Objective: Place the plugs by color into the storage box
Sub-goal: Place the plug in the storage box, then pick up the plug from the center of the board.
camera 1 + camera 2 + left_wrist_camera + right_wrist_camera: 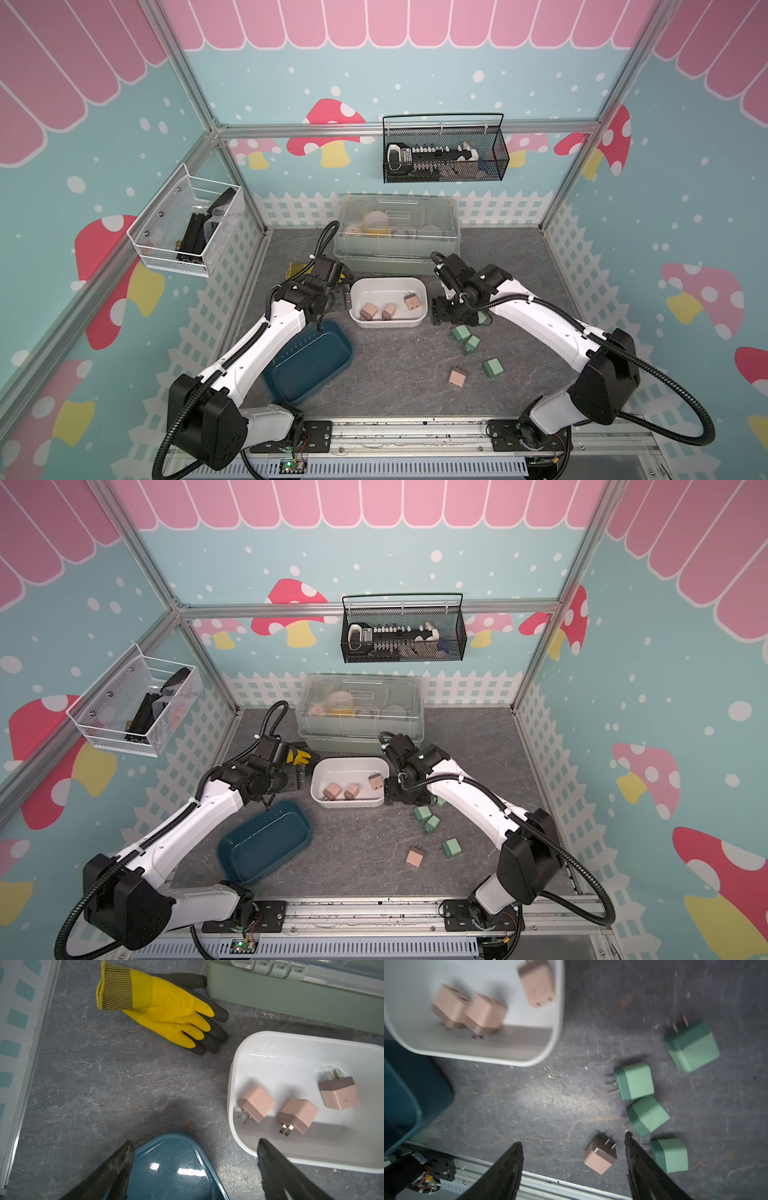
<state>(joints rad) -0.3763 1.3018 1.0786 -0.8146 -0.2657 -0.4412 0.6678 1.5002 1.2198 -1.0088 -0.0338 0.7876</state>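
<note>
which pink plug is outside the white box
The pink plug lying on the table beside a green plug; the other three pink ones sit inside the white box.

The left hand (195, 1145) and right hand (573, 1139) both hover spread wide.

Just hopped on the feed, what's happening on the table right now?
Colour sorting is partway done. Three pink plugs lie in the white tub, and no plugs show in the teal tub. One loose pink plug and four green plugs sit on the table. The right pincer hangs open and empty beside the white tub, near the green plugs. The left pincer is open and empty over a corner of the teal tub.
</note>
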